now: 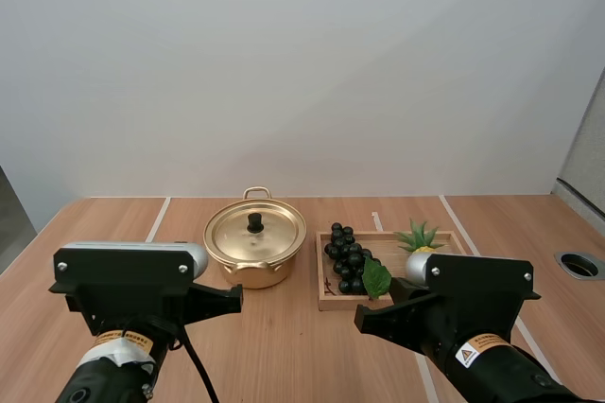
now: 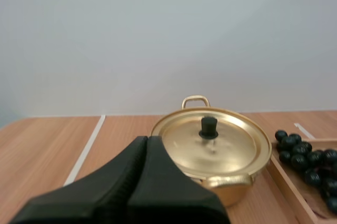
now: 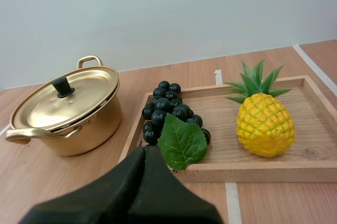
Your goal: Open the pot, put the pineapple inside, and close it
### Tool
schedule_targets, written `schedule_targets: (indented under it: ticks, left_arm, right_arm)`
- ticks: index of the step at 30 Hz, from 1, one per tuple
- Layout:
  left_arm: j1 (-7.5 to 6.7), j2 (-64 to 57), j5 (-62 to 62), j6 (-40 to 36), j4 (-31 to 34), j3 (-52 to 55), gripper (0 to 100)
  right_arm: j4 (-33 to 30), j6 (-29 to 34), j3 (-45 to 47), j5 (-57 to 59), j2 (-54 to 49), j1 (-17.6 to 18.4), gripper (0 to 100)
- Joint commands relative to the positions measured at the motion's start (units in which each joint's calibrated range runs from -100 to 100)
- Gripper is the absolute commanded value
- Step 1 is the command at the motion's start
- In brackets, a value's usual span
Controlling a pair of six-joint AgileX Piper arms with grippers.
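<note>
On the bench (image 1: 284, 346) the lidded pot (image 1: 255, 250) stands beside the tray (image 3: 263, 172), where the pineapple (image 3: 265, 126) rests upright. It looks light, stiff and bumpy, best gripped round its body. The lid's knob (image 2: 209, 127) suits a pinch. Both the left fingers (image 2: 126, 176) and right fingers (image 3: 126, 182) are closed, empty.

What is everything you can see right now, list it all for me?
pot: one, gold, on the table, left of the tray
lid: one, gold with a black knob, on the pot
tray: one, wood, right of the pot
grapes: one bunch, dark with a green leaf, in the tray's left half
pineapple: one, yellow with a green crown, in the tray's right half
table: one, light wood with white lines
hole: one, dark, near the table's right edge
left gripper: one, black, shut, short of the pot
right gripper: one, black, shut, short of the tray
</note>
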Motion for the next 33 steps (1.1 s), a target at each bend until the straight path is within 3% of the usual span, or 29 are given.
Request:
schedule_targets:
  ticks: [1, 5, 12, 19, 24, 29, 33]
  left_arm:
    - [-0.15, -0.2, -9.0, -0.2, -1.0, 0.0, 0]
    - [-0.10, -0.2, -25.4, -0.2, -1.0, 0.0, 0]
    - [-0.10, -0.2, -59.9, -0.7, -1.0, 0.0, 0]
    - [-0.10, -0.2, -62.6, -0.7, -1.0, 0.0, 0]
    - [-0.10, -0.2, -70.1, -0.7, -1.1, -1.3, 0]
    - [-0.10, -0.2, -72.1, -1.1, -1.1, -7.1, 0]
    - [-0.10, -0.2, -64.5, -0.8, -1.0, -15.1, 0]
  right_arm:
    - [0.5, -0.3, 0.1, -1.3, -0.4, -0.2, 0]
    - [0.6, -0.3, 0.1, -10.9, -0.4, -0.6, 0]
    - [0.6, -0.3, 0.1, -57.5, -0.4, -1.1, 0]
    - [1.8, -0.3, 0.1, -96.0, -0.4, -1.3, 0]
    - [4.2, -0.3, 0.1, -116.5, -0.4, -1.3, 0]
    - [3.5, -0.2, 0.1, -122.8, -0.4, -1.3, 0]
    - [3.4, -0.2, -5.9, -106.4, -0.4, -1.3, 0]
